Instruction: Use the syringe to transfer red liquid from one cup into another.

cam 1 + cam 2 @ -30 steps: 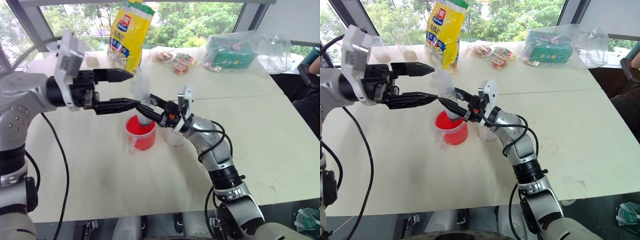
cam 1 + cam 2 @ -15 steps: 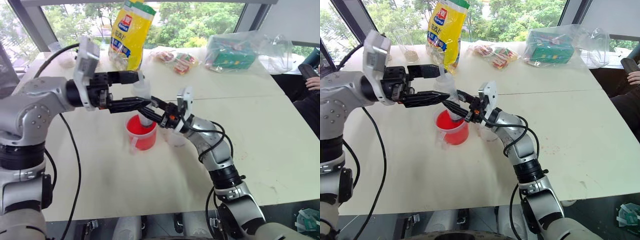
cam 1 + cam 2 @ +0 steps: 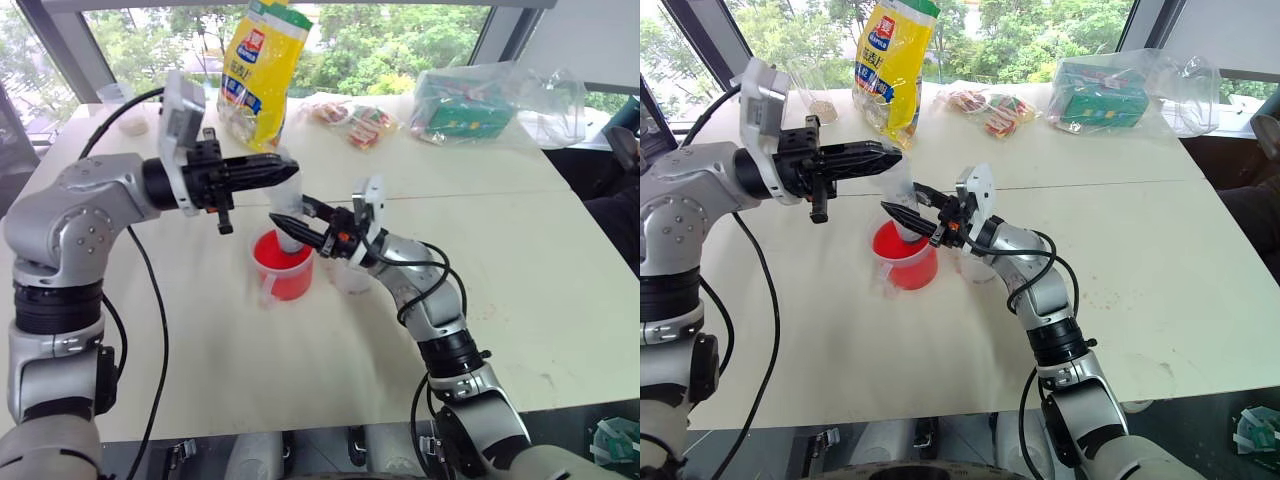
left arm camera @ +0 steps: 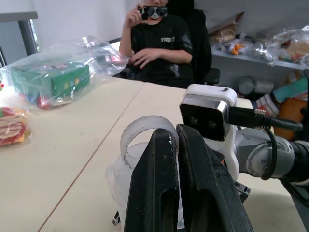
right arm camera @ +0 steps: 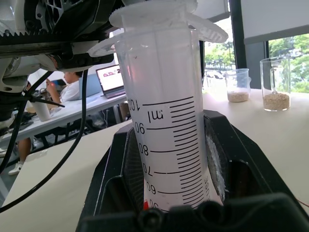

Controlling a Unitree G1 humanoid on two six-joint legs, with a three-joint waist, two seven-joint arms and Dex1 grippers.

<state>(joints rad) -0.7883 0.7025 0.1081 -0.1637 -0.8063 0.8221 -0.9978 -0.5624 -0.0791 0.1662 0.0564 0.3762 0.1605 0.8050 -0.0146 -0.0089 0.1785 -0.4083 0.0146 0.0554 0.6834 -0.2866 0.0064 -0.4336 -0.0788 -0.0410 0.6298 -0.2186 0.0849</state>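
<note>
The syringe [image 5: 166, 106] is cut off by the lower edge of the right wrist view, its nozzle hidden behind the right gripper [image 3: 908, 217]. In the head views its lower end is out of sight inside the red handled cup [image 3: 283, 268]. The left gripper [image 4: 179, 145] covers most of the plunger top [image 4: 145, 137]. The small clear cup [image 3: 352, 277] sits partly behind the right arm, contents impossible to tell.
</note>
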